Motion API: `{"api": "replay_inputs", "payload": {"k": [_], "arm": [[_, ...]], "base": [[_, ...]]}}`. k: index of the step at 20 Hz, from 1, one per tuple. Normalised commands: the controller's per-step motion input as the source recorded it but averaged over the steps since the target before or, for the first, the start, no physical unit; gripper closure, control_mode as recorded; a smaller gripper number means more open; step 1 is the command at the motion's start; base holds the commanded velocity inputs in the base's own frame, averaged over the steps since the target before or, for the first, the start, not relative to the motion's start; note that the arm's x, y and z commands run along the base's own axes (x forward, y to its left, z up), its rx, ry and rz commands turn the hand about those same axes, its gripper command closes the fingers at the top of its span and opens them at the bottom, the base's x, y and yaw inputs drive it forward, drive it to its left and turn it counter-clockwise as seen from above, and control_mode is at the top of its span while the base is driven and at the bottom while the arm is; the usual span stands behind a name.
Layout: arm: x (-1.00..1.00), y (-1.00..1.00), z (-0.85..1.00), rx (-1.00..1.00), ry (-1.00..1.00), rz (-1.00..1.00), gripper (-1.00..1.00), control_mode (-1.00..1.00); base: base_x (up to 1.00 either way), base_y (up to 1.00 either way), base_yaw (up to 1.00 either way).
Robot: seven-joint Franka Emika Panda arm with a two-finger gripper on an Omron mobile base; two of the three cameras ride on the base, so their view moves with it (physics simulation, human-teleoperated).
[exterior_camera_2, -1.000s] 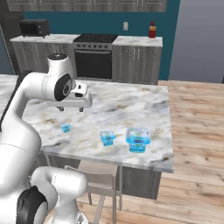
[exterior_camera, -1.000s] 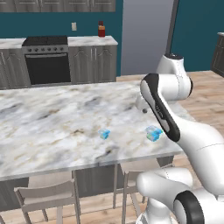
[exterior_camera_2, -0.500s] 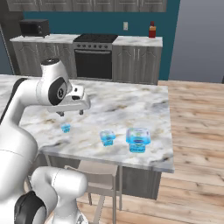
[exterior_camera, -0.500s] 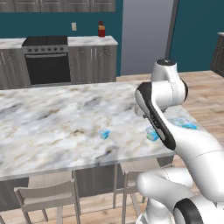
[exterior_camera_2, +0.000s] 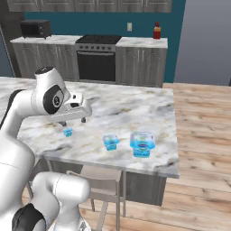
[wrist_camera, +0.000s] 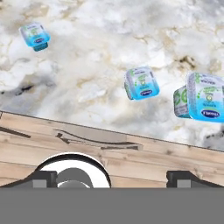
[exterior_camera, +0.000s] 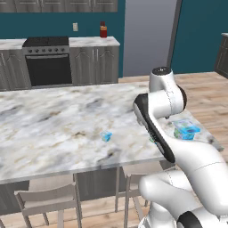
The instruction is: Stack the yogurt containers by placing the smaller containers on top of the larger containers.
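Three light-blue yogurt containers stand on the marble island (exterior_camera_2: 135,106). The smaller container, a tiny cup (exterior_camera_2: 67,131) (wrist_camera: 35,36) (exterior_camera: 106,136), sits on the left. A mid-sized tub (exterior_camera_2: 110,142) (wrist_camera: 141,83) stands to its right. Beside that, near the island's right end, is the biggest tub (exterior_camera_2: 142,143) (wrist_camera: 202,101) (exterior_camera: 186,129), which has a greenish side. My gripper (exterior_camera_2: 72,121) (wrist_camera: 113,177) hovers open high above the island's front side, nearest the mid-sized tub, holding nothing. In the left base view my forearm hides most of the mid-sized tub.
The island's front edge (wrist_camera: 100,131) runs close below the containers, with wood floor beyond it. Stools (exterior_camera: 49,200) stand under that edge. A stove (exterior_camera_2: 97,58), a microwave (exterior_camera_2: 35,28) and a red bottle (exterior_camera_2: 156,30) are on the back counter.
The arm has folded down and my open gripper has sunk toward the island's front, closer to the tiny cup. The containers have not moved.
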Motion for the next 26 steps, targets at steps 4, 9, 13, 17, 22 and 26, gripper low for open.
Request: {"api": "replay_inputs", "payload": {"k": [4, 9, 13, 17, 22, 26], "arm": [[-0.20, -0.19, -0.25, -0.06, 0.00, 0.01, -1.00, -1.00], [-0.12, -0.20, -0.22, -0.05, 0.00, 0.02, -1.00, -1.00], [0.00, -0.13, -0.18, -0.04, 0.00, 0.02, -1.00, -1.00], [0.00, -0.08, -0.11, -0.01, -0.01, 0.03, -1.00, -1.00], [0.01, -0.03, -0.13, -0.01, -0.01, 0.04, -1.00, -1.00], [0.06, -0.03, -0.16, 0.00, 0.00, 0.04, -1.00, -1.00]], "base": [[0.00, 0.00, 0.00], [0.00, 0.00, 0.00], [0.00, 0.00, 0.00], [0.00, 0.00, 0.00], [0.00, 0.00, 0.00], [0.00, 0.00, 0.00]]}}
